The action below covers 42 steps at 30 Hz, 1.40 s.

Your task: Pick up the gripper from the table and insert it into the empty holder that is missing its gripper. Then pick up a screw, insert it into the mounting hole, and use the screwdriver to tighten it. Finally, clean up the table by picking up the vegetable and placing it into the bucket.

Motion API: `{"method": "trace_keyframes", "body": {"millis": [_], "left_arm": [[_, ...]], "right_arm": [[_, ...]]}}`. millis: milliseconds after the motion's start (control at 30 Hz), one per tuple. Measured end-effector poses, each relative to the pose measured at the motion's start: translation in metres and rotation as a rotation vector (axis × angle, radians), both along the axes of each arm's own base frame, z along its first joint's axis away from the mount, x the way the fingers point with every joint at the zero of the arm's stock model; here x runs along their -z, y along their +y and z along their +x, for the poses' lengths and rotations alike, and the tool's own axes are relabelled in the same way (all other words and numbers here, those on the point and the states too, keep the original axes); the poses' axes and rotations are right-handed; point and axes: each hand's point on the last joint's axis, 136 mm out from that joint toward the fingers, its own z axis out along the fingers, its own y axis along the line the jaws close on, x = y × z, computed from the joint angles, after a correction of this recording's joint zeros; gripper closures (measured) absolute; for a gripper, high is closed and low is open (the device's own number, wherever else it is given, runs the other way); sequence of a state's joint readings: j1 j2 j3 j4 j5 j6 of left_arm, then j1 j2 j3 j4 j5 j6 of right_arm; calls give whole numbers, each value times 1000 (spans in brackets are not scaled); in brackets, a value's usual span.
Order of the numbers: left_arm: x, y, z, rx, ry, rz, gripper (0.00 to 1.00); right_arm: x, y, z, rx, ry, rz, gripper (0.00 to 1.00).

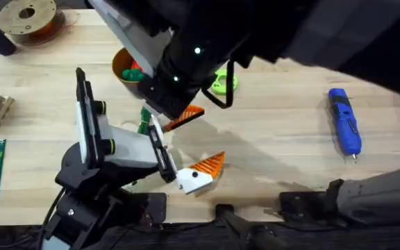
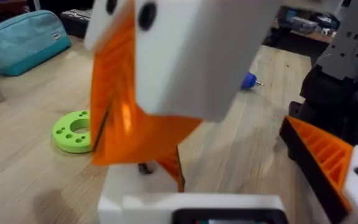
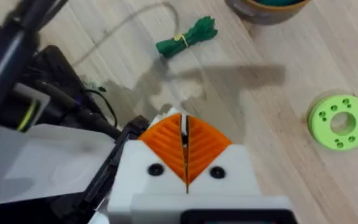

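**A:** Where is the vegetable?

**B:** On the table [image 1: 276,153], just short of the bucket [image 3: 260,15]. The vegetable [image 3: 188,37] lies flat, its long axis pointing roughly at the bucket.

**A:** Which arm is nearer?

**B:** The right. It reaches across the middle with its wrist pitched down. The right gripper [image 3: 184,124] hangs above the table, near the vegetable, pads pressed together. I cannot tell whether they pinch anything.

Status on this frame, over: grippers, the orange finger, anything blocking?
Right gripper shut, tips down over the holder. Loose gripper not made out. Vegetable on the table near the bucket; screwdriver lies apart.
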State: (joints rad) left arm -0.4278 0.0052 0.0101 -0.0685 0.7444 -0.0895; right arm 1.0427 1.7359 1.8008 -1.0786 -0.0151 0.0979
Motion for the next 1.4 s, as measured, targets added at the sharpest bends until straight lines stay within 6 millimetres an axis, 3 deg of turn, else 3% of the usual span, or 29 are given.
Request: {"method": "trace_keyframes", "body": {"millis": [233,367,867,1200,1400], "left_arm": [[0,0,0,0,0,0,13],[0,0,0,0,-3,1,13],[0,0,0,1,-3,1,14],[0,0,0,1,-3,1,14],[0,0,0,1,-3,1,14]], "right_arm": [[-43,-18,3,31,-59,98,995],[-57,-27,5,47,-80,126,995],[-50,-26,1,84,-38,111,995],[-13,-14,-6,101,-8,71,995],[-12,-11,-4,106,-12,79,995]]}}
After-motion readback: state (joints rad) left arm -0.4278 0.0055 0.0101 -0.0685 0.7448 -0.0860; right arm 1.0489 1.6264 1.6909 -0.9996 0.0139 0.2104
